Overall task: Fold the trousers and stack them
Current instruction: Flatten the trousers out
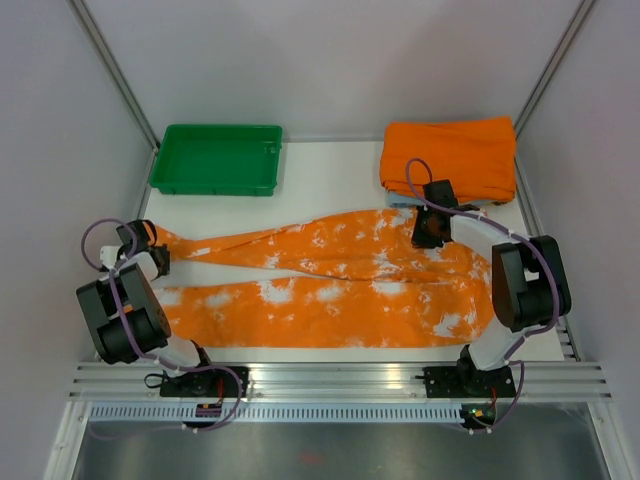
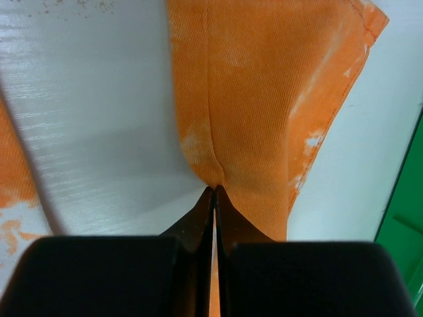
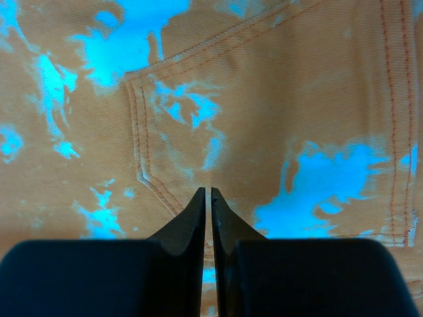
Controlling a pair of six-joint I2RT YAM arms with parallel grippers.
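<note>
Orange splashed trousers (image 1: 330, 295), one hem pinched in left gripper (image 2: 213, 193).

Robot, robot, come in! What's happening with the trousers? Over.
Left gripper shut on a leg hem. Right gripper shut at the waist, grip unclear. Trousers spread out, unfolded. Green tray far side, not blocking.

Light blue cloth (image 1: 400, 203) mostly under plain orange cloth (image 1: 450, 150); trousers (image 1: 330, 290) partly behind the right arm (image 1: 530, 280).
</note>
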